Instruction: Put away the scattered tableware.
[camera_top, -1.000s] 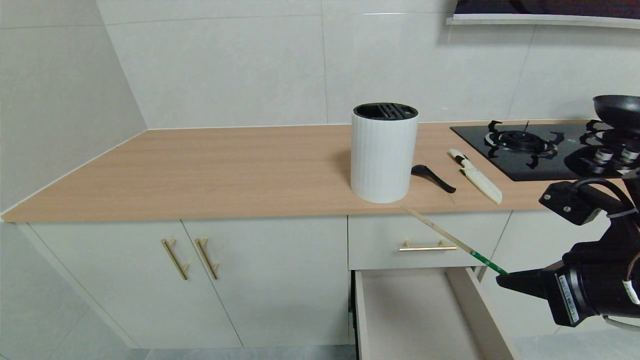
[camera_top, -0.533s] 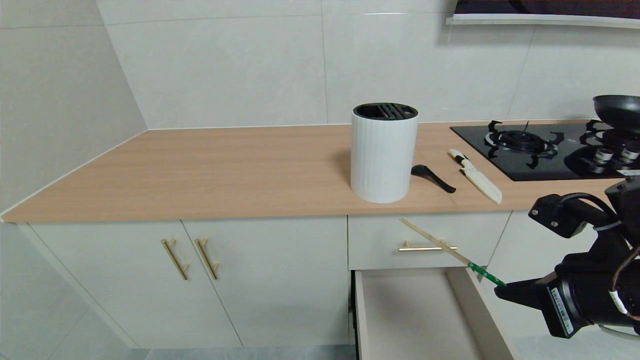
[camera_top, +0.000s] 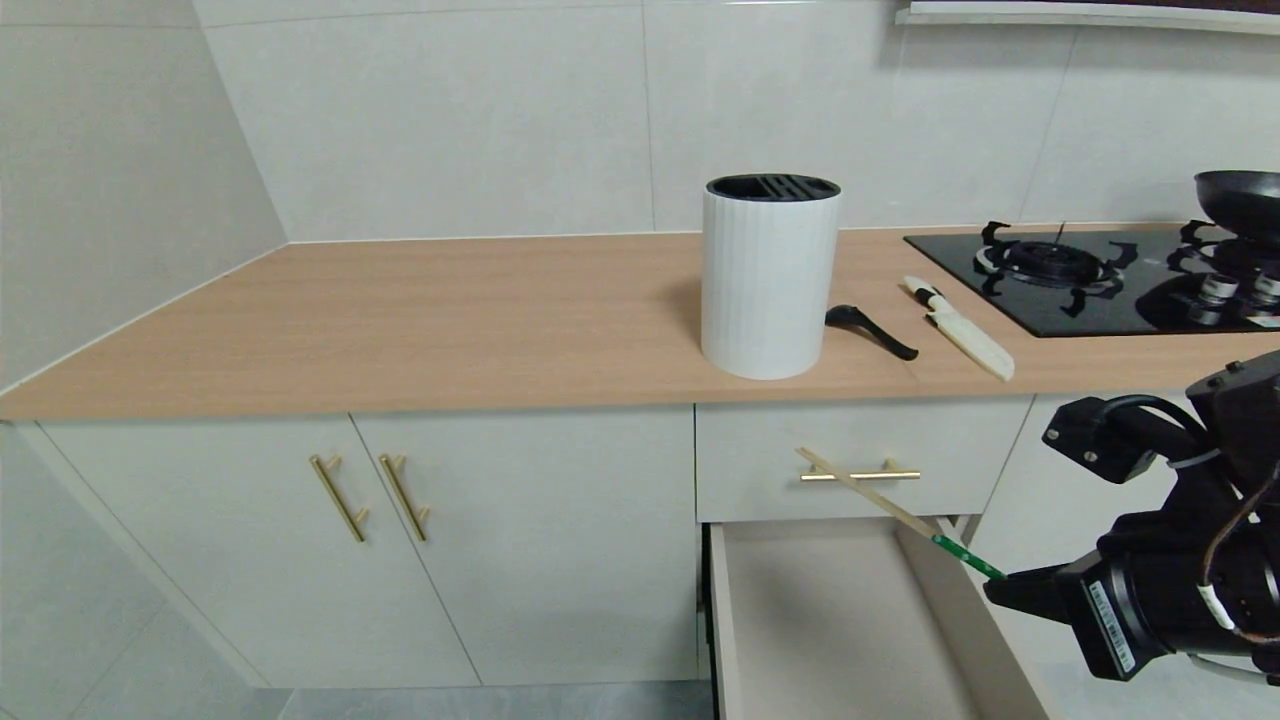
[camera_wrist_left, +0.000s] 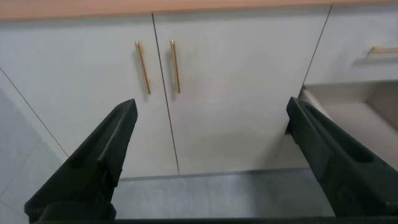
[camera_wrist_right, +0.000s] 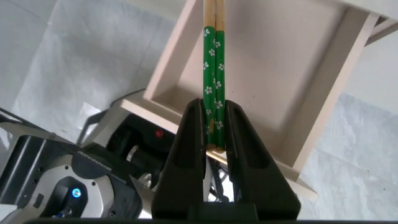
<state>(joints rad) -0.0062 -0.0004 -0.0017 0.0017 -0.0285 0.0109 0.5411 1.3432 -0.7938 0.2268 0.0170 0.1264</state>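
Firmly, the right gripper clenched the chopsticks (a pair, green at the held end) slanting over the open drawer; the left gripper hung spread wide before the cabinet doors.

pulled-out drawer is open from above, side walls hemming the way in. on the worktop the white holder, ladle and knife crowd the side by the stove.

This is a home kitchen: a wood tabletop under a pale tiled wall carries a knife and a built-in black gas hob (a dark pan sits on one burner), with white cabinets and brass handles below.
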